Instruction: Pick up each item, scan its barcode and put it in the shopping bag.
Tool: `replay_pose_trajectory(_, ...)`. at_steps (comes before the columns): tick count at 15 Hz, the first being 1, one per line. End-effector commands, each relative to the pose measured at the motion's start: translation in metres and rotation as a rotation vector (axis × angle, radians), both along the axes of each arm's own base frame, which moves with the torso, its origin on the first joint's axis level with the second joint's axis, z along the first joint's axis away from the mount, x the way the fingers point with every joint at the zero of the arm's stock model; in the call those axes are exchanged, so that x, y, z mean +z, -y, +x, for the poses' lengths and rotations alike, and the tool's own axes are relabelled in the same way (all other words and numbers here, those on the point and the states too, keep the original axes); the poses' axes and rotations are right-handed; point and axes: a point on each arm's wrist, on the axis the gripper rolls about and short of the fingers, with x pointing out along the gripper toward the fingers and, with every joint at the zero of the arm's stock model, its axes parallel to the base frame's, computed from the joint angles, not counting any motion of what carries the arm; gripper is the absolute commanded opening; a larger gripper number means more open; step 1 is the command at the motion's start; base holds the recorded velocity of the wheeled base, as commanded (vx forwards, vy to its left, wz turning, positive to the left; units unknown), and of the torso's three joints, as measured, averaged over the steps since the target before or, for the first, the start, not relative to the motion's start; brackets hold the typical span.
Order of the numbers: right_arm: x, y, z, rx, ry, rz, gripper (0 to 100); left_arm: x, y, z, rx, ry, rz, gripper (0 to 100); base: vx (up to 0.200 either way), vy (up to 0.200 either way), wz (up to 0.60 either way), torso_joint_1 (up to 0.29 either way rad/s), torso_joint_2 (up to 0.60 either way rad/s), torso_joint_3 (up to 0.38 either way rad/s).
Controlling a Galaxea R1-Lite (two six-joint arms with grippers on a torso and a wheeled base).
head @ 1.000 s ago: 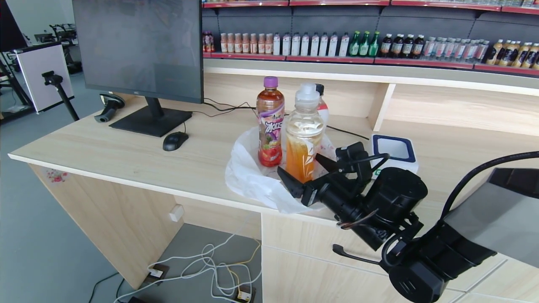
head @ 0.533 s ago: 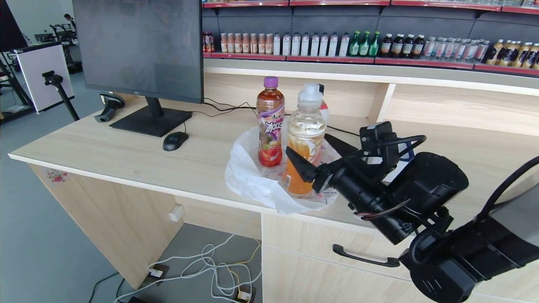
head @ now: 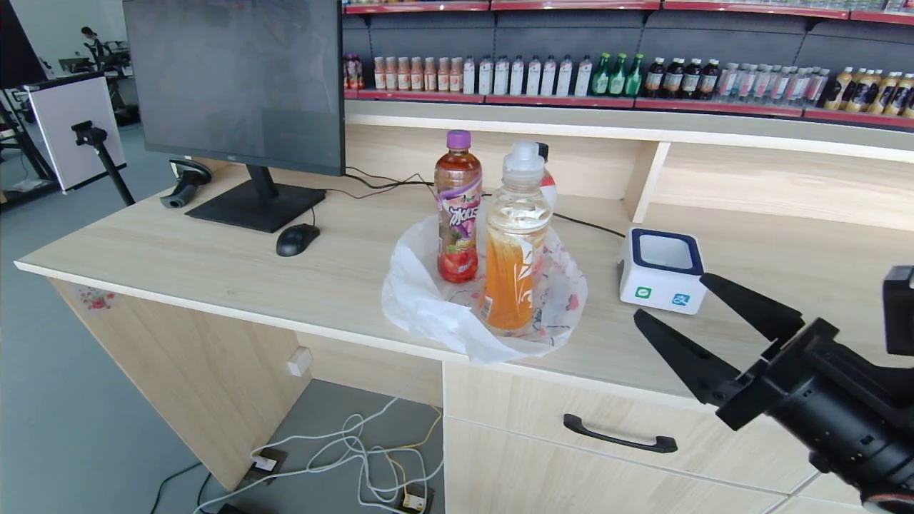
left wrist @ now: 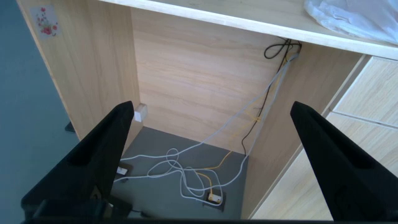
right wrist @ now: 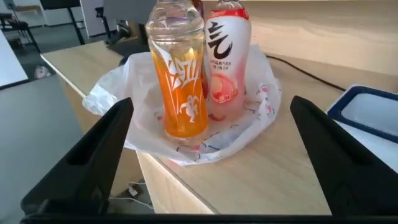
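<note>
**Three bottles on the bag, both pincers empty**

The orange drink bottle (head: 510, 275) stands upright at the near edge of the shopping bag (head: 421, 303). The bag is a white plastic one, slumped flat on the tabletop (head: 214, 264) so that its rim lies low around the bottle bases. Just left and slightly farther back, a purple-capped tea bottle (head: 458, 207) stands on the same bag. Behind the orange bottle is a white and pink bottle (right wrist: 227, 56), close beside it; whether the two touch cannot be told. All three are upright.

To the right of the bag, apart from it, sits the barcode scanner (head: 660, 268), a white box with a blue rim. The right pincer (head: 669, 295) hovers near and right of the bag with its fingers wide apart and nothing between them, pointing toward the bottles. The left pincer (left wrist: 211, 109) hangs low off the tabletop's near left side, fingers likewise spread and empty, over the floor cables (left wrist: 186, 180).

Farther left on the tabletop are a monitor (head: 235, 86), a mouse (head: 296, 239) and a handheld scanner (head: 184, 182).

Judging by this layout, the bagging step looks done for these three bottles, since every bottle on the tabletop stands on the bag. The next move calls for finding any item left unscanned. If there is one, the pincer must grip it and turn its barcode to the scanner window. It must then lower it into the bag without knocking over the crowded bottles.
</note>
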Motion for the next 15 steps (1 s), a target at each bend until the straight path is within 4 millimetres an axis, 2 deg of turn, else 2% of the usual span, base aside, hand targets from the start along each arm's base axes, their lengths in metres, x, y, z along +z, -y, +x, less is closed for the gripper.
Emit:
replay_pose_trajectory(1, 0.003, 0.037, -0.051, -0.049, 0.056, -0.008, 100, 0.000, 0.000, 0.000, 0.001, -0.003, -0.001, 100, 0.000, 0.000, 0.00, 0.000, 0.00, 0.000)
replay_pose_trajectory(3, -0.014, 0.054, -0.084, -0.020, -0.085, -0.107, 100, 0.000, 0.000, 0.000, 0.001, -0.001, -0.001, 100, 0.000, 0.000, 0.00, 0.000, 0.00, 0.000)
replay_pose_trajectory(5, -0.047, 0.072, -0.122, 0.107, -0.221, -0.260, 100, 0.000, 0.000, 0.000, 0.001, -0.001, -0.001, 100, 0.000, 0.000, 0.00, 0.000, 0.00, 0.000)
replay_pose_trajectory(7, -0.075, 0.093, -0.148, 0.147, -0.260, -0.311, 100, 0.000, 0.000, 0.000, 0.001, -0.003, -0.002, 100, 0.000, 0.000, 0.00, 0.000, 0.00, 0.000)
replay_pose_trajectory(9, -0.087, 0.105, -0.162, 0.172, -0.225, -0.298, 100, 0.000, 0.000, 0.000, 0.001, 0.000, -0.002, 100, 0.000, 0.000, 0.00, 0.000, 0.00, 0.000)
replay_pose_trajectory(12, -0.086, 0.105, -0.164, 0.210, -0.205, -0.300, 100, 0.000, 0.000, 0.000, 0.001, 0.000, -0.002, 100, 0.000, 0.000, 0.00, 0.000, 0.00, 0.000)
replay_pose_trajectory(15, -0.088, 0.101, -0.169, -0.371, -0.254, -0.222, 100, 0.000, 0.000, 0.000, 0.001, 0.000, -0.005, 100, 0.000, 0.000, 0.00, 0.000, 0.00, 0.000)
